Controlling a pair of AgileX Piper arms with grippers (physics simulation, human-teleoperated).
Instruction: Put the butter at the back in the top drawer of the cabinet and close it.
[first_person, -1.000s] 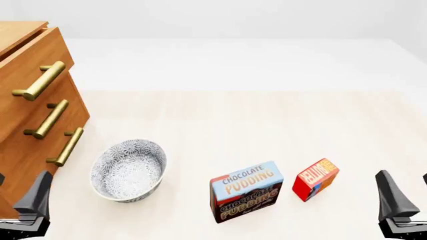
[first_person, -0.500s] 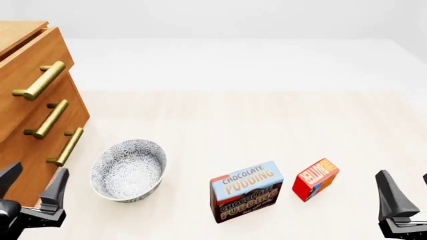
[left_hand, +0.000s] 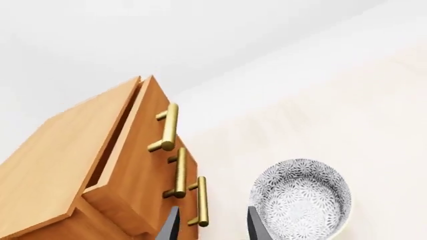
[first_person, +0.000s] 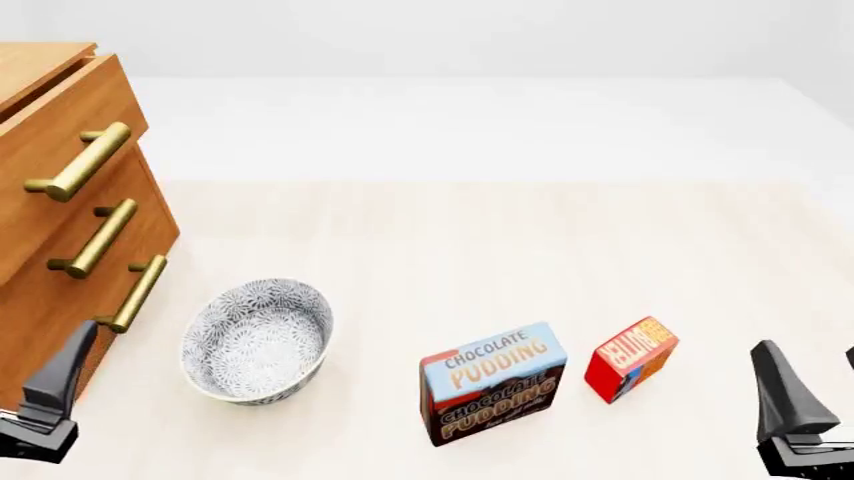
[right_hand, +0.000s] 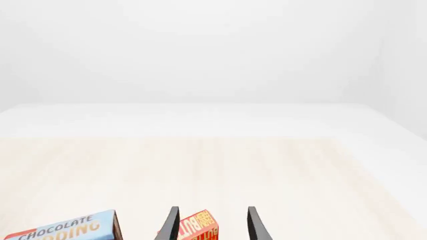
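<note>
The butter (first_person: 630, 358) is standing on the table (first_person: 507, 240) toward the near right, just beside the Chocolate Pudding box (first_person: 493, 382) and well apart from the cabinet (first_person: 60, 240) at the far left. It is looking like a small stiff carton, probably light, with smooth printed faces that may be slippery, so a hold across its 2 narrow flat sides, low on the body, would likely be the safest; it is sitting tilted, so the jaws would need turning to match. The right gripper (right_hand: 211, 222) is hanging near it with its fingers spread apart and nothing between them, the butter showing in the gap in the right wrist view but not touched. The left gripper (left_hand: 212, 224) is hovering near the cabinet's lower front corner, its fingers likewise spread and gripping nothing, beside a patterned bowl (first_person: 256, 340). The top drawer (left_hand: 137, 135) is appearing slightly ajar in the left wrist view, a dark gap showing along its upper edge, its brass handle (first_person: 78, 162) free to be grasped; it would need pulling much further out before the butter could go in. The table is a pale wood-grain surface, flat and uncluttered around the 2 boxes, and a plain white wall is closing the room behind it.
</note>
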